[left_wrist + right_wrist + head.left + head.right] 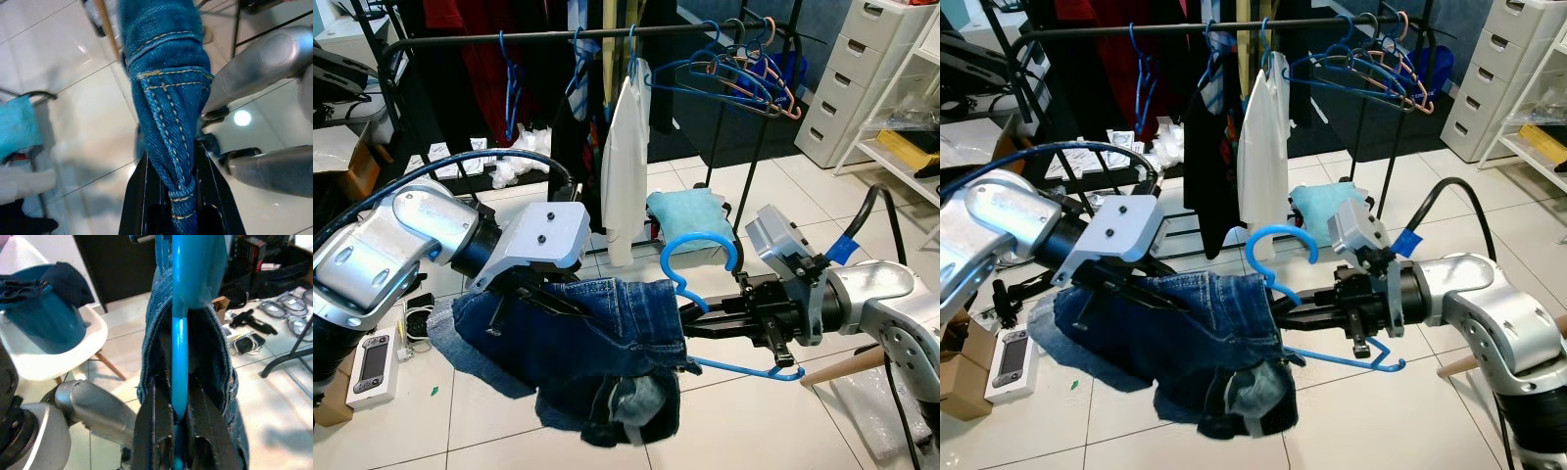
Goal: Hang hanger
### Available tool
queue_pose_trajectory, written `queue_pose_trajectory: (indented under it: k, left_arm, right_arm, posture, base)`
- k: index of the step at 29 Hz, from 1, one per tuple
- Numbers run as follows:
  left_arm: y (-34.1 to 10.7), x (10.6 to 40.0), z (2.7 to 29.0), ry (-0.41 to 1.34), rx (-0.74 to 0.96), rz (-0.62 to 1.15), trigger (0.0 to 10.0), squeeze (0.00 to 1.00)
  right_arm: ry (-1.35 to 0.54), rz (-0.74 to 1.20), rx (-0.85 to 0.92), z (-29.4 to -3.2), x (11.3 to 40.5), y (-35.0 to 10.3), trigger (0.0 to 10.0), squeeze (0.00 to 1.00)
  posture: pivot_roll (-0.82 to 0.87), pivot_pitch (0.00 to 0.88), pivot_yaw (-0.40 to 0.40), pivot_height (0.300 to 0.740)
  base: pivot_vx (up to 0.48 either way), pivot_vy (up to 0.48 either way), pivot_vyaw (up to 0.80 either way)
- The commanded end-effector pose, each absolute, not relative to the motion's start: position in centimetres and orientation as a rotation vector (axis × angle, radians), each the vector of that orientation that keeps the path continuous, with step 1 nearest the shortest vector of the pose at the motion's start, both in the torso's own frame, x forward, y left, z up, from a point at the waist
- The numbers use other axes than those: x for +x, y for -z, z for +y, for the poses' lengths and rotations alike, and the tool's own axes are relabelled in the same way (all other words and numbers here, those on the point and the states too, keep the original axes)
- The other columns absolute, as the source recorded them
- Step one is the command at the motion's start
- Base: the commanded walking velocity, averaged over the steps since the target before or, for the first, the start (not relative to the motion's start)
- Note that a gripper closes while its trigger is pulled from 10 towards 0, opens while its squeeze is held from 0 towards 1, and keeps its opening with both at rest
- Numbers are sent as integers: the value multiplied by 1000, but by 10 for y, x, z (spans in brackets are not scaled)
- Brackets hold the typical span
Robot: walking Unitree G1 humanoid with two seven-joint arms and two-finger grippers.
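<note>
At the center of the frame, the right gripper pinches the blue hanger, whose hook curls upward while its bar runs into the denim jeans. The left gripper is pressed together on a fold of the jeans at lower left. Across the top, the clothes rail carries a white garment and other hangers.

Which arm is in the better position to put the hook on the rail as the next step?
Probably the right. The right gripper is shut on the blue hanger just below its hook, so it can steer it to the rail. The left gripper only pinches the denim shorts.
</note>
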State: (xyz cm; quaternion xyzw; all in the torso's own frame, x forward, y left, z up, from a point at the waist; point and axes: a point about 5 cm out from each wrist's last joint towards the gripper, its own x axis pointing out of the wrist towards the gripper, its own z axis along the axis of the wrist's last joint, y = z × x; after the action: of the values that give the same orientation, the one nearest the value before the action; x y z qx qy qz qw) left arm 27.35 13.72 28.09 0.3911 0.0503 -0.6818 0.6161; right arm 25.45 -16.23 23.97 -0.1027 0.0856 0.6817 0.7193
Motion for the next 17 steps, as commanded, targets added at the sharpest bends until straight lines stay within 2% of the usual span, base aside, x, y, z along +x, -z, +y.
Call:
queue_pose_trajectory:
  k: [1, 2, 7, 12, 15, 17]
  left_arm:
    - [-277, 275, 139, 1567, 920, 133, 0, 0]
    - [-279, 278, 137, 1543, 904, 95, 0, 0]
    - [-286, 288, 140, 1486, 876, 37, 0, 0]
    - [-292, 297, 150, 1439, 861, 22, 0, 0]
    - [-294, 298, 152, 1429, 860, 19, 0, 0]
    - [-302, 303, 161, 1374, 871, 8, 0, 0]
  right_arm:
    - [-1530, 109, -260, -158, 252, -251, 10000, 0]
    - [-1505, 97, -235, -158, 254, -251, 10000, 1000]
    - [-1415, 68, -188, -166, 259, -250, 10000, 1000]
    - [-1303, 84, -145, -191, 252, -244, 10000, 1000]
    - [-1288, 99, -144, -196, 249, -241, 10000, 1000]
    - [-1218, 137, -137, -215, 241, -236, 10000, 1000]
  posture:
    - [-62, 94, 23, 740]
    - [-62, 86, 23, 740]
    - [-62, 64, 21, 740]
    - [-68, 69, 19, 740]
    - [-68, 69, 19, 740]
    - [-72, 77, 15, 740]
  base:
    - [0, 0, 0]
    - [0, 0, 0]
    - [0, 0, 0]
    - [0, 0, 0]
    - [0, 0, 0]
    - [0, 0, 0]
